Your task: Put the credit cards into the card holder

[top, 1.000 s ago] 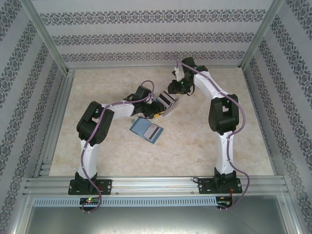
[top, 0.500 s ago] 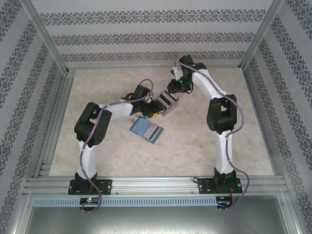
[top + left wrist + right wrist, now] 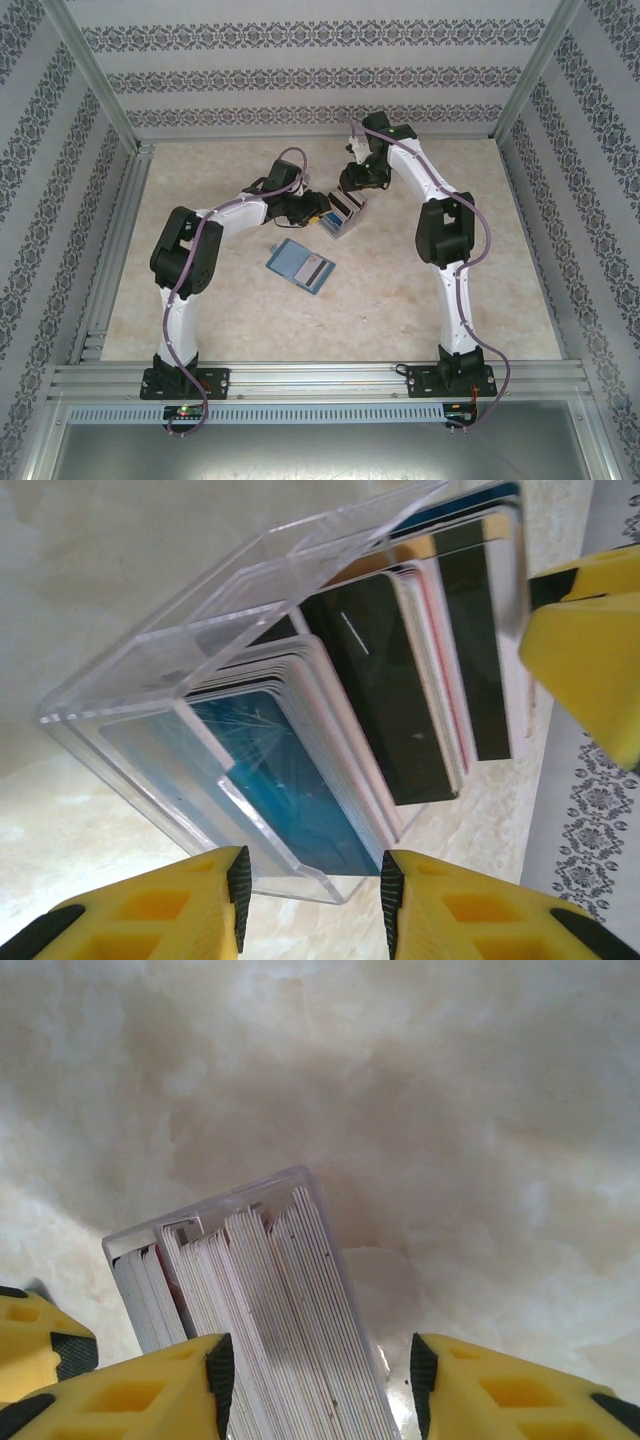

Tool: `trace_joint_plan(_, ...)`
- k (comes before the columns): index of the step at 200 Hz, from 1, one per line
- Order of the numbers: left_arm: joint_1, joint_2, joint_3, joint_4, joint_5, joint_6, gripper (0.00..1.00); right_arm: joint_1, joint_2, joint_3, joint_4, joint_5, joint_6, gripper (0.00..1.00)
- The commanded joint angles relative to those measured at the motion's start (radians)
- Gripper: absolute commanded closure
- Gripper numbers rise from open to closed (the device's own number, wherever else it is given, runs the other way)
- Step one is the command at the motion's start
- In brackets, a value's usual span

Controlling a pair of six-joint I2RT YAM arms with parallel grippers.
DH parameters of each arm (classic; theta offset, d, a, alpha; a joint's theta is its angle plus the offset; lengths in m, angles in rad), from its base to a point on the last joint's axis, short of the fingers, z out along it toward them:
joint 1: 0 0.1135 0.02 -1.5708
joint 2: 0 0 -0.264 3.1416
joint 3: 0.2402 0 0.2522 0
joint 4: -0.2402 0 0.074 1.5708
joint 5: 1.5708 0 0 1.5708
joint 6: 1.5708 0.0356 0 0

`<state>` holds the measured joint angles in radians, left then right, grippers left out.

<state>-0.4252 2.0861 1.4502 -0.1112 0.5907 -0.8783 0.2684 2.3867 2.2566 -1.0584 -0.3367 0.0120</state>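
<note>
The clear card holder [image 3: 344, 214] stands mid-table, packed with credit cards on edge. In the left wrist view it [image 3: 150, 690] holds blue, black [image 3: 380, 690] and tan-striped ones. My left gripper [image 3: 314, 210] is at its left side, and its pads [image 3: 312, 900] are part open by the holder's near corner. My right gripper [image 3: 353, 186] hangs over the holder's far end. Its jaws [image 3: 317, 1385] stand open around the whitish card edges [image 3: 290, 1300], with a gap beside the right pad. A blue card wallet, holding a pale card with a dark stripe, lies nearer on the table.
The marble-patterned table [image 3: 480, 270] has aluminium rails round it and patterned walls on three sides. A right yellow finger [image 3: 590, 650] shows beside the holder in the left wrist view. A left finger [image 3: 30, 1340] shows in the right wrist view.
The right jaws have widened over the cards in the holder. The left arm has stretched farther from its base, and the holder has stayed in about the same place.
</note>
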Motion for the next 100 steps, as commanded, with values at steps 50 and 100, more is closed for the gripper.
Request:
trace_joint_plan(50, 0.002, 0.094, 0.052, -0.047, -0.001, 0.027, 0.58, -0.002, 0.067, 0.078, -0.115, -0.100, -0.074, 0.44)
trace_joint_plan(100, 0.002, 0.127, 0.070, -0.045, 0.011, 0.023, 0.58, 0.015, 0.017, 0.045, -0.100, -0.080, -0.082, 0.46)
